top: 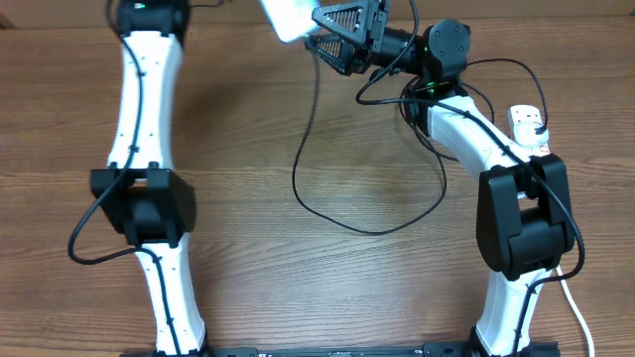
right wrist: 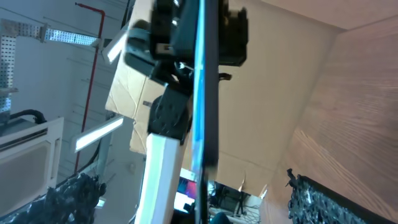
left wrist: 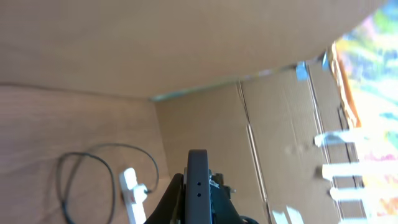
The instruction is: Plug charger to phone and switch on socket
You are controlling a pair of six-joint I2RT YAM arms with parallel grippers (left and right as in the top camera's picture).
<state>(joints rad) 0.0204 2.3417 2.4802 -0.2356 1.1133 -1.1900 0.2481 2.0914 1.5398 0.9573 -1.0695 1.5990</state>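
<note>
At the far edge of the counter (top: 248, 288), seen from overhead, the phone (top: 286, 18) shows as a washed-out pale patch held off the wood; the right gripper (top: 319, 30) hangs just beside it, jaws spread wide with nothing between them; the charger (top: 377, 231) lies in a loose black loop, one end rising toward the phone, though I cannot tell whether its tip sits in the port; the socket (top: 528, 124) rests at the right, half hidden behind the right arm (top: 516, 218). In the left wrist view, the left gripper (left wrist: 198, 200) is clamped tight on a thin dark slab seen end-on, which I take to be the phone. In the right wrist view, the phone stands edge-on, its screen a blue line, pinched at the top by the left gripper; the right gripper's own fingers (right wrist: 314, 199) sit well apart on either side, not touching it. The phone looks rigid, light and slick-faced, so it is best gripped across its long edges, clear of the port end; the cable is limp and best taken right behind its stiff tip; the socket's switch likely needs a firm poke, and the light strip may slide.
</note>
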